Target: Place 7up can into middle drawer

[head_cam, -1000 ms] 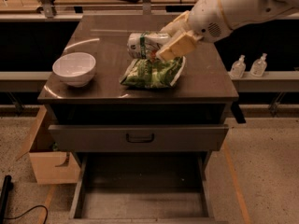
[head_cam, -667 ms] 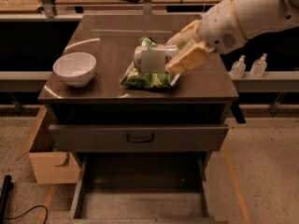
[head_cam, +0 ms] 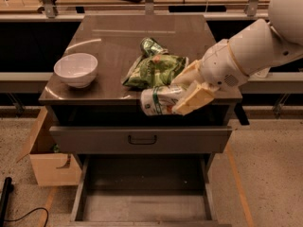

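my pincer (head_cam: 182, 94): at the front edge of the counter (head_cam: 113, 41), pinching the 7up can (head_cam: 158, 100) sideways | middle drawer (head_cam: 142, 207): open, below the counter | green chip bag (head_cam: 156, 70): on the counter

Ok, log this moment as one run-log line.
gripper shut on 7up can | can sideways over cabinet front edge | middle drawer open below | not yet placed
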`<state>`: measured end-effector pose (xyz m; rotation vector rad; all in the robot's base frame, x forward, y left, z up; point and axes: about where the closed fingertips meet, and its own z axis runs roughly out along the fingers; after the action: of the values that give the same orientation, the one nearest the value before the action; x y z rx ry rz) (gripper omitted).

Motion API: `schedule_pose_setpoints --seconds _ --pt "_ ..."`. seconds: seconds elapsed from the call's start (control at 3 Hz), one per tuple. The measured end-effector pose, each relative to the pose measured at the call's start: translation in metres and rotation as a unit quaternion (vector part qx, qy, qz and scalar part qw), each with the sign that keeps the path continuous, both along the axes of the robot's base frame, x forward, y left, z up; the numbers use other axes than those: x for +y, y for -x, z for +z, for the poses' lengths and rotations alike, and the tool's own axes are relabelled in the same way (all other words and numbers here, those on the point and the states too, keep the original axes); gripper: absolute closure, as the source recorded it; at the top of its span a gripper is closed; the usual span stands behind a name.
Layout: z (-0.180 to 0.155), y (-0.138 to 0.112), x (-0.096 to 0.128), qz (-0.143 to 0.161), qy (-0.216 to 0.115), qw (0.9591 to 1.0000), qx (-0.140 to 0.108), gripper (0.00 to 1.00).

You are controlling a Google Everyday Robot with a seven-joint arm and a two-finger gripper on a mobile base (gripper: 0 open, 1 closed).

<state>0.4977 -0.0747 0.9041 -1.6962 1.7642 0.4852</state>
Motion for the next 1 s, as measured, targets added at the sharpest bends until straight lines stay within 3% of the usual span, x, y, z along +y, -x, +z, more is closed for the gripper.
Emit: schedule_pose_setpoints --seconds 0.67,1.0 --pt "0.0 0.004 0.003 0.007 -0.005 1.0 0.004 1.0" --pt "-0.01 0.026 0.012 0.012 -0.021 0.9995 0.02 1.0"
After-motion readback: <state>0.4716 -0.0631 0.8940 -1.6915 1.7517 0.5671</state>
